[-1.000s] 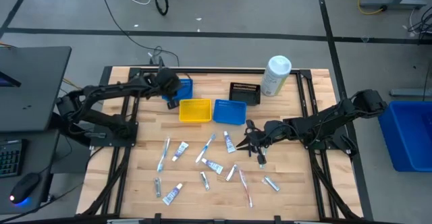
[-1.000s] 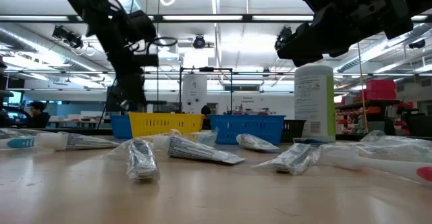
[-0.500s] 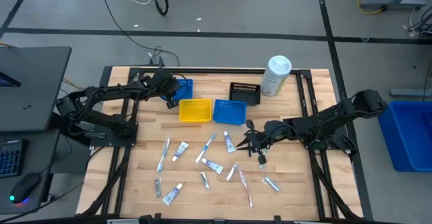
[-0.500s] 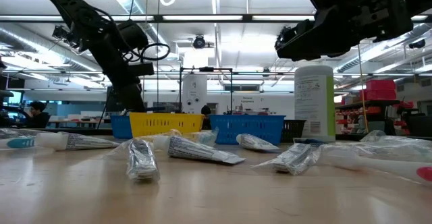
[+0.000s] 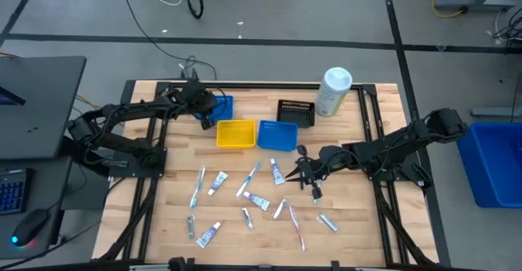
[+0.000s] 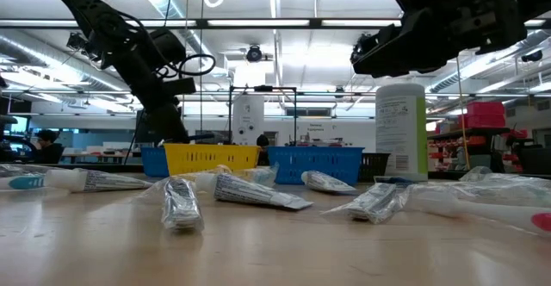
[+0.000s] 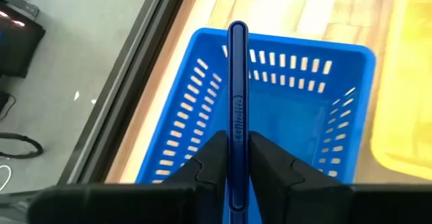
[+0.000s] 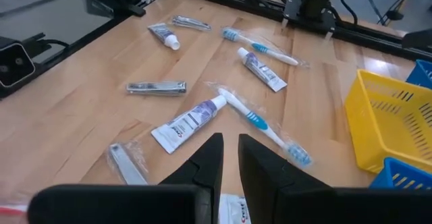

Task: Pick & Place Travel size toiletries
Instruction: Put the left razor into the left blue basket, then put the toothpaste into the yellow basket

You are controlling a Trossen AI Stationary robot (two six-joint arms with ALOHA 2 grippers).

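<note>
My left gripper hangs over the small blue bin at the table's far left, shut on a slim blue razor. My right gripper hovers shut and empty above the middle of the table. Several travel size toiletries lie flat on the wood before it: a white tube, a blue-and-white toothbrush, a silvery packet, and further tubes. My left gripper pinches the razor's handle between its two fingers. The handle runs along the fingers and sticks out well past their tips. The fingers slant downward toward the far-left bin. The razor is lifted clear, its free end above the bin's far wall.
A yellow bin and a second blue bin stand side by side in the far middle, a black bin behind them. A large white canister stands at the far right. Bare wood lies at the table's near right.
My left gripper has sunk a little over the far-left blue bin and turned slightly, still at a slant, with the razor still between its fingers. My right gripper has stayed in place.
</note>
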